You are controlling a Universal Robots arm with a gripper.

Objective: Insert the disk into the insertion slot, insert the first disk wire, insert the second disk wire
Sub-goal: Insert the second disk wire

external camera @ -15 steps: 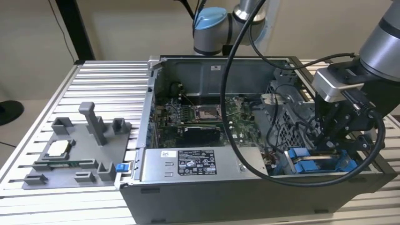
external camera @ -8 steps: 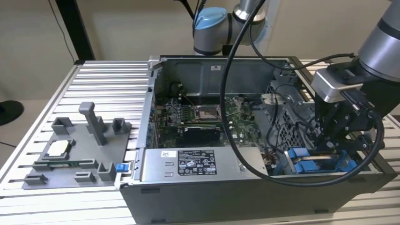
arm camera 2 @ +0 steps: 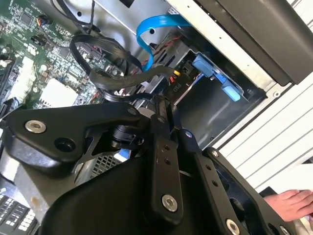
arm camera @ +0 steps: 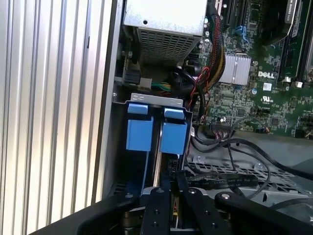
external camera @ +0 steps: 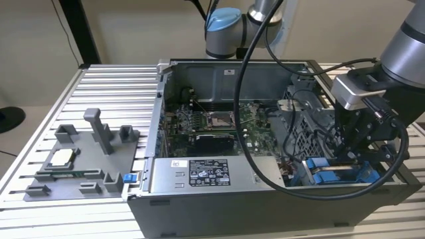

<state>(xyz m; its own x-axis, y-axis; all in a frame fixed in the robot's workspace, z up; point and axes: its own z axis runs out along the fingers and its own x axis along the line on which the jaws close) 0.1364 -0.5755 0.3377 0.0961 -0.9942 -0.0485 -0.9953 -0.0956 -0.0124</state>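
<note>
as the black gripper [external camera: 349, 158] hangs low inside the open grey metal computer case [external camera: 232, 219], at the corner bay on the exterior view's right, the disk step is judged to be done. the disk [external camera: 330, 174], known by its bright blue plastic caddy, is seen standing in the drive bay, with two blue tabs side by side at its upper edge in the first wrist view [arm camera: 138, 133]. its silver face is hidden by the bay walls.

in both wrist views the gripper [arm camera: 171, 178] is poised just over the bay beside the caddy, and its jaws are drawn close together. whether a wire end is pinched between them cannot be made out, since the tips are lost in shadow.

the step in hand is judged to be the first disk wire. a thin flat blue ribbon cable [arm camera 2: 151, 27] is seen arching over the bay in the second wrist view, and a bundle of black cables [arm camera 2: 98, 73] lies just beside the gripper [arm camera 2: 159, 105].

a square approach to the socket would be called for, with the plug held straight and the loose black cables kept out from under it. little room is left between bay wall and caddy, so slow, light pressing would be needed. a person's hand [arm camera 2: 293, 203] rests on the ribbed aluminium table [external camera: 113, 84], well apart from the bay.
</note>
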